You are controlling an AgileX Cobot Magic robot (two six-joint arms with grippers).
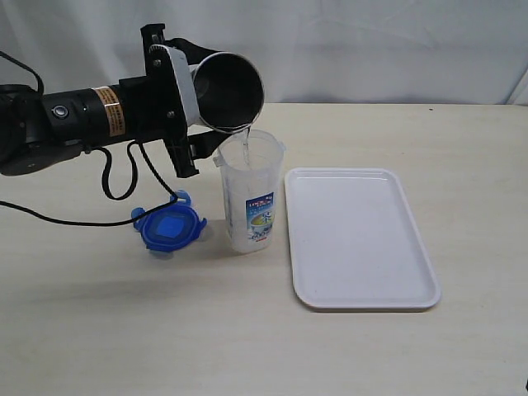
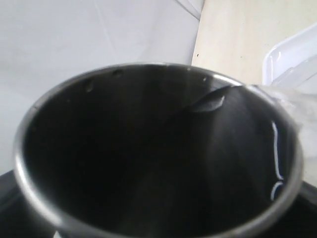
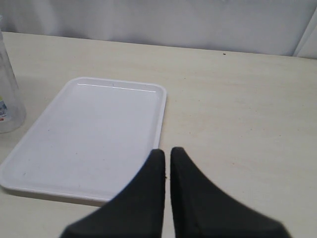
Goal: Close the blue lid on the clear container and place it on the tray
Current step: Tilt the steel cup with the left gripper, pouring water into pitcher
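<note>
Tray (image 1: pixel 359 239) lies beside clear container (image 1: pixel 250 198); L hand (image 1: pixel 191 99) holds steel tumbler (image 1: pixel 231 91) pouring water (image 1: pixel 245 144) into it, R hand (image 3: pixel 167 158) closed.

The steel tumbler (image 1: pixel 229 89) is brushed metal, with a dark satin inner wall and a brighter polished rim. The clear container (image 1: pixel 250 186) is glossy transparent plastic carrying a printed label (image 1: pixel 260 216). The blue lid (image 1: pixel 169 228) is smooth, glossy plastic and the tray (image 1: pixel 355 247) is smooth white plastic with a low sheen, while the bench (image 1: pixel 99 330) shows a pale, matt wood-grain surface and the right hand (image 3: pixel 167 150) is matt black plastic.
</note>
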